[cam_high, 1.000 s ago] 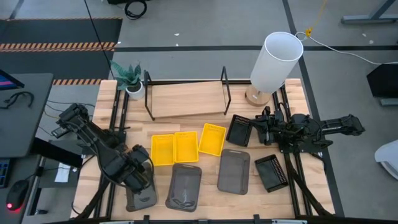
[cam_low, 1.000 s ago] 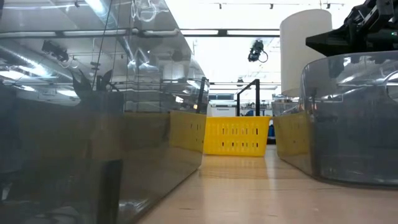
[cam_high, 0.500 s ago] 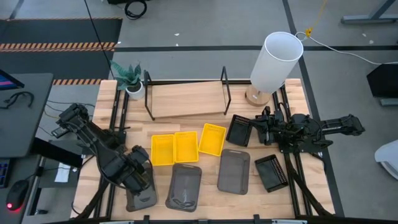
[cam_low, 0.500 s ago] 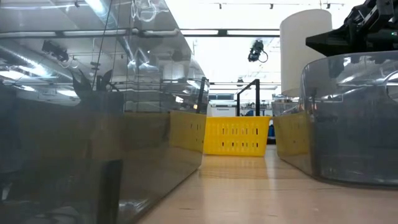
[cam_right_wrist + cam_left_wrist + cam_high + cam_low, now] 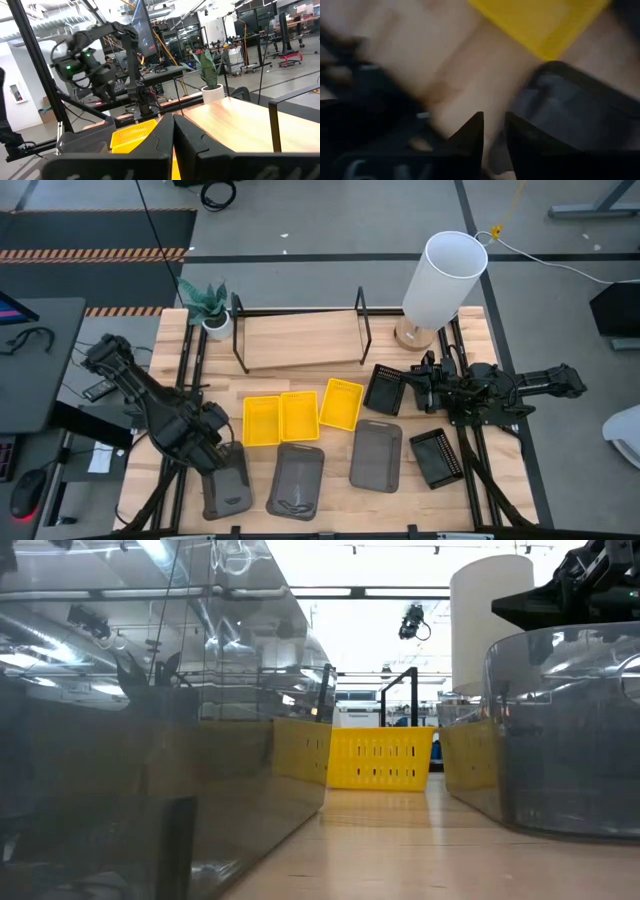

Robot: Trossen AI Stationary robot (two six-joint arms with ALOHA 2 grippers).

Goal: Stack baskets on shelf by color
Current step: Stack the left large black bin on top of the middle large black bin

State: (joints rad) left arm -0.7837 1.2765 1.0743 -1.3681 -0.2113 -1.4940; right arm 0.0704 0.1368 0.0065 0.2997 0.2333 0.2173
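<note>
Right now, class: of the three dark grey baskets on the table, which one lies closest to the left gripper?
The leftmost grey basket, at the table's front left corner. The left gripper sits at its end; the middle grey basket and right grey basket lie farther off.

Left arm: is swinging back and away from the table's front edge — elbow now further out past the table's side.
Left gripper: is pulling off the dark grey basket it was covering; its fingers, nearly closed, now sit at that basket's far end.
Dark grey basket: is showing far more of itself in the high view — most of its floor is now uncovered.
</note>
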